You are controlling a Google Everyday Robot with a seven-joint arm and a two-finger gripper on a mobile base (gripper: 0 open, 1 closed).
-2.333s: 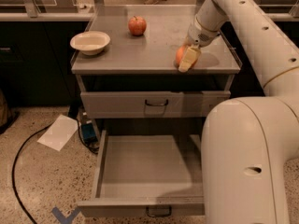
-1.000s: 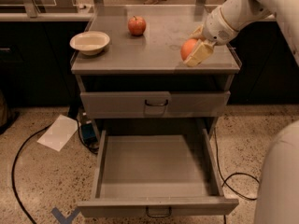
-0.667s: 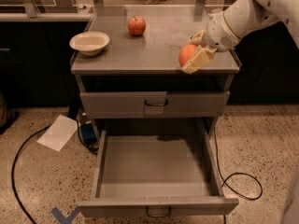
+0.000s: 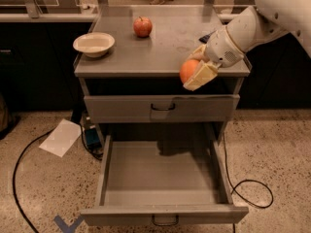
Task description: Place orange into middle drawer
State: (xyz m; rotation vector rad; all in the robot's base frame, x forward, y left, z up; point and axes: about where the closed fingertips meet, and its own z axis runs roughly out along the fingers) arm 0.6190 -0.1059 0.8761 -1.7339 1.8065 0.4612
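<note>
Claw (image 4: 193, 72) with orange (image 4: 187, 70) at countertop (image 4: 165, 47) edge (speckled floor (image 4: 272, 154))

no readable text anywhere, hand (image 4: 195, 74) holding orange (image 4: 187, 70) at cabinet (image 4: 165, 50) front edge

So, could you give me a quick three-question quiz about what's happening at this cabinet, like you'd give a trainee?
1. True or false: the pincer, at the front edge of the cabinet top, grips the orange.
2. The middle drawer is: A shut, B pulled open, C removed.
3. Which fruit rests on the cabinet top near the bowl?
Key: 1 true; 2 B; 3 the apple.
</note>
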